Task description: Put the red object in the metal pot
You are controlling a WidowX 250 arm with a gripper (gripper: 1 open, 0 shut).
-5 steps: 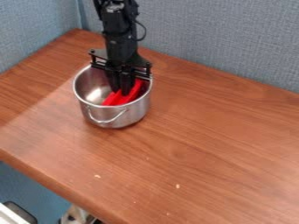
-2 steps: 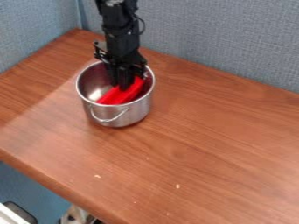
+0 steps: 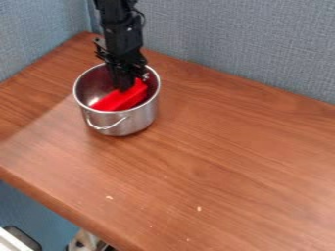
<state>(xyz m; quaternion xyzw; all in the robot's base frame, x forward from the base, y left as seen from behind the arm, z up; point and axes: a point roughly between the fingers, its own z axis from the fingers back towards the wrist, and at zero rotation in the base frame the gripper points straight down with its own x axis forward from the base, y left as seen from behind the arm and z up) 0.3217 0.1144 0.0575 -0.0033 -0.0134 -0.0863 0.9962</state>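
Note:
The metal pot [image 3: 131, 119] stands on the wooden table near its back-left corner, its wire handle hanging at the front. The red object [image 3: 119, 100] lies tilted inside the pot, its upper end leaning toward the far rim. My gripper [image 3: 131, 78] comes straight down from above into the pot's far side. Its dark fingers are shut on the upper end of the red object, and the fingertips are inside the pot, in front of its far rim.
The brown wooden table [image 3: 222, 147] stretches right and forward from the pot. A blue-grey textured wall [image 3: 249, 39] stands close behind it. The table's front edge runs diagonally at lower left, with floor clutter below.
The gripper has moved left and slightly back, and the pot with the red object inside has slid left along with it. The gripper has stayed shut.

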